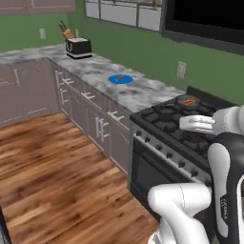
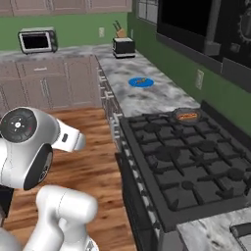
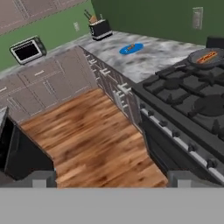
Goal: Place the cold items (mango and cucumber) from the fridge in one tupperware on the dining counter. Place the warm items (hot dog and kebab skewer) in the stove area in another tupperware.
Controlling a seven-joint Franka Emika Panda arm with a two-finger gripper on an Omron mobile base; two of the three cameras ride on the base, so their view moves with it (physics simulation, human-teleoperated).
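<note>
Hot dog (image 2: 187, 116) in pan on stove (image 2: 191, 166); jaws wide.

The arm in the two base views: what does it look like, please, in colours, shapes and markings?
The arm is made of rounded glossy white shells joined by dark, almost black, joint sections. A small grey marking, too small to read, runs along one dark section in the left base view. In the right base view, one white link ends in a round dark grey cap with a ring of small dots. No loose cables show.

hot dog (image 2: 187, 116) | reddish-orange, in a dark round pan (image 2: 186, 114) | back left burner of black stove (image 2: 186, 162) | skewer (image 2: 141, 81) | on blue plate (image 2: 140, 82), marbled tabletop (image 2: 142, 98)
</note>
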